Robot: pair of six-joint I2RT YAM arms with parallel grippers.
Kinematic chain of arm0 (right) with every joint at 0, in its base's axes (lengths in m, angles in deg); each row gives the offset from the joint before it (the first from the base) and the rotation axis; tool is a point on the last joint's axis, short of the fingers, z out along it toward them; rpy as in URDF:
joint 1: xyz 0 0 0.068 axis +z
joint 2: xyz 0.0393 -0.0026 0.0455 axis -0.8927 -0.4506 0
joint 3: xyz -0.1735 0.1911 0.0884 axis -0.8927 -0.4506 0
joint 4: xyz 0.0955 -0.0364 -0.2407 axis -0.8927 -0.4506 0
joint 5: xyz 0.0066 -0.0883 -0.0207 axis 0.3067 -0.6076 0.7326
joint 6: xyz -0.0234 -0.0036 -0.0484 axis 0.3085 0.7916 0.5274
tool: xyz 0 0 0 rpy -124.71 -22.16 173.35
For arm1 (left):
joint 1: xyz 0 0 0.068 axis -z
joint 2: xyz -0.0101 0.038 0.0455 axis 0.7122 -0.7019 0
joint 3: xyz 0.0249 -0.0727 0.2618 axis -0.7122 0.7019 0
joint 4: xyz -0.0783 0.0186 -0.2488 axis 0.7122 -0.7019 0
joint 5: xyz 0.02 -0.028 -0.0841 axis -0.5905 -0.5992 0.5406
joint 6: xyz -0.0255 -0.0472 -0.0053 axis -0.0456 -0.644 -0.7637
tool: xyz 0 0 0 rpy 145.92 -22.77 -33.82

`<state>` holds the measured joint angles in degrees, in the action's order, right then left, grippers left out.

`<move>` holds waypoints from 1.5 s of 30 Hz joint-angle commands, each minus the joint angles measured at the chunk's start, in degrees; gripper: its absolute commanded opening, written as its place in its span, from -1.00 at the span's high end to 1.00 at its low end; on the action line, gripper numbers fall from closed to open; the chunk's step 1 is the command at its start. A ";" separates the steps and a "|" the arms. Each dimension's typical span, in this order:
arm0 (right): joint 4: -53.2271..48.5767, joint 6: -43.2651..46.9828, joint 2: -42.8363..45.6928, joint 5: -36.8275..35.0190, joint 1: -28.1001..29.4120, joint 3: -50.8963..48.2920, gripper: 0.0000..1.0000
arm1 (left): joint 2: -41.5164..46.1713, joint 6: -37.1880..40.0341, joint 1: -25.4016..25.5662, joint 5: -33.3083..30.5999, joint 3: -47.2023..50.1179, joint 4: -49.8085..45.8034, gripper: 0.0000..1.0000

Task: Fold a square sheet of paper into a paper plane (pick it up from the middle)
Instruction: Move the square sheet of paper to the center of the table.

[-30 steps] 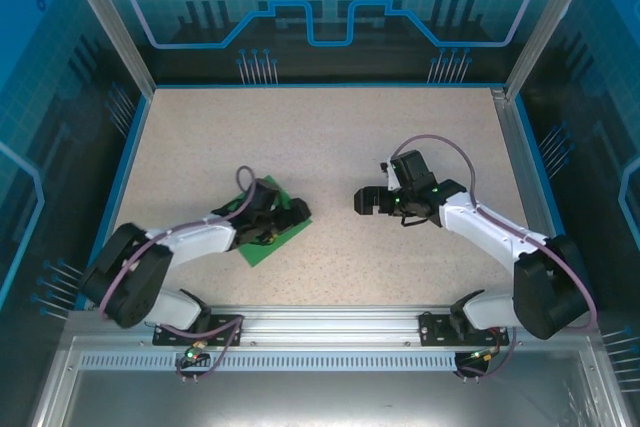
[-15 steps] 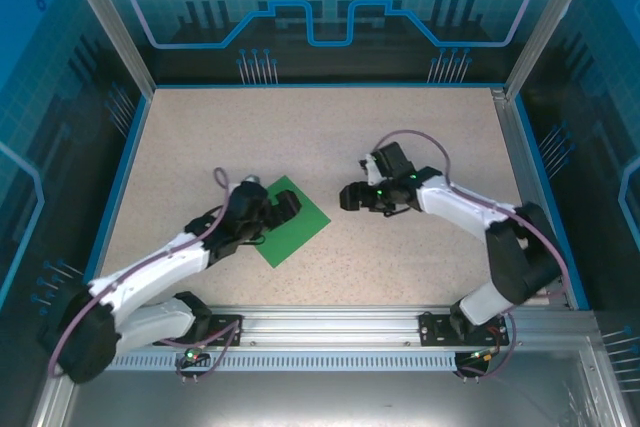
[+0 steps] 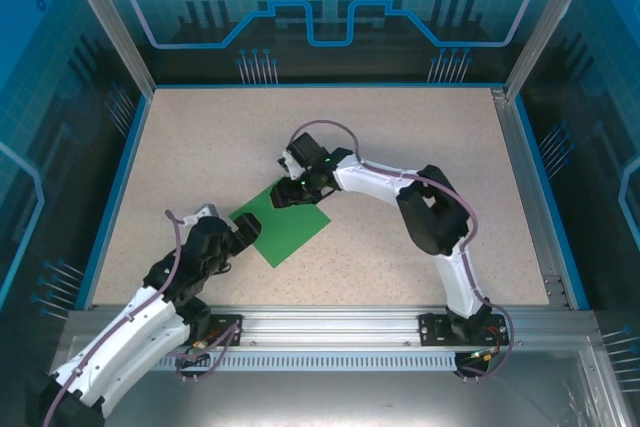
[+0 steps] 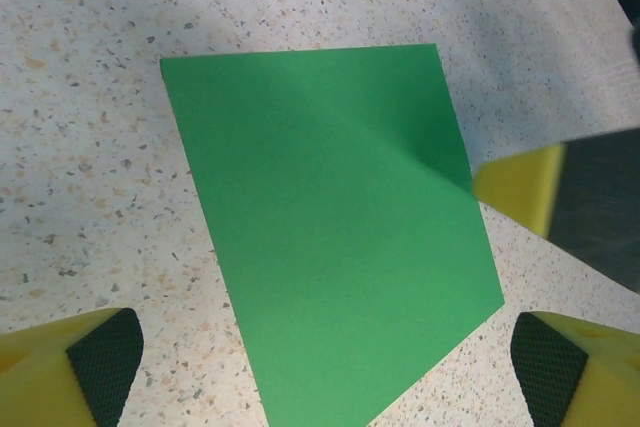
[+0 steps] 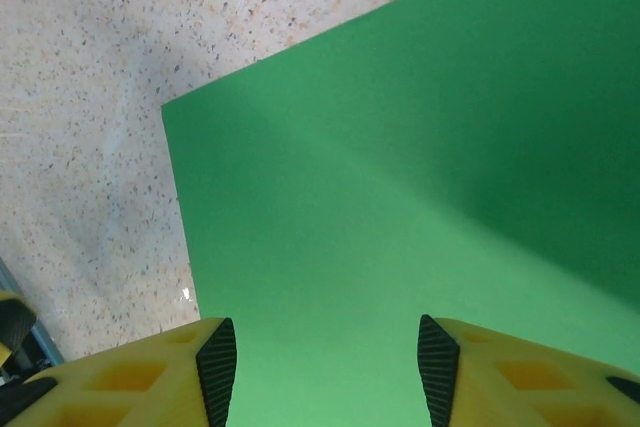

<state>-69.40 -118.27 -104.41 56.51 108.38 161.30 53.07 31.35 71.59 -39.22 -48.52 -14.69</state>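
Observation:
The square sheet of paper (image 3: 283, 229) is bright green and lies flat on the speckled table, one corner pointing away from me. In the left wrist view the sheet (image 4: 330, 217) is spread out ahead of my left gripper (image 4: 325, 377), whose jaws stand wide open at the sheet's near-left edge. From above, the left gripper (image 3: 243, 230) sits just left of the paper. My right gripper (image 3: 290, 192) hovers over the sheet's far corner. Its jaws (image 5: 327, 372) are partly apart over the green surface (image 5: 400, 177) with nothing between them. There is no paper plane yet.
The speckled table (image 3: 400, 137) is ringed by a blue rim and metal posts. The right arm (image 3: 430, 209) stretches across the middle. A yellow finger of the right gripper (image 4: 515, 187) shows at the sheet's right edge in the left wrist view.
The right arm has swung left onto the paper's far corner and its jaws have narrowed. The left arm has drawn back to the near left, off the sheet.

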 commanded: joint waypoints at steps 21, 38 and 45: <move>3.36 -23.85 13.54 -19.39 -9.41 -30.97 0.05 | -4.45 8.28 -0.61 11.68 2.57 15.20 -0.98; 2.66 -10.71 15.99 -17.17 -6.32 -26.66 -0.03 | -21.06 11.19 -0.51 18.11 -3.44 18.36 -0.97; 1.30 -16.81 13.99 -19.83 -7.45 -29.96 -0.04 | -20.60 11.45 -0.54 17.75 -3.57 16.87 -0.98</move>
<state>-64.87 -132.00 -89.04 37.88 101.50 133.95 32.13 41.49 71.39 -22.72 -50.33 2.88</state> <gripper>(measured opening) 0.518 0.986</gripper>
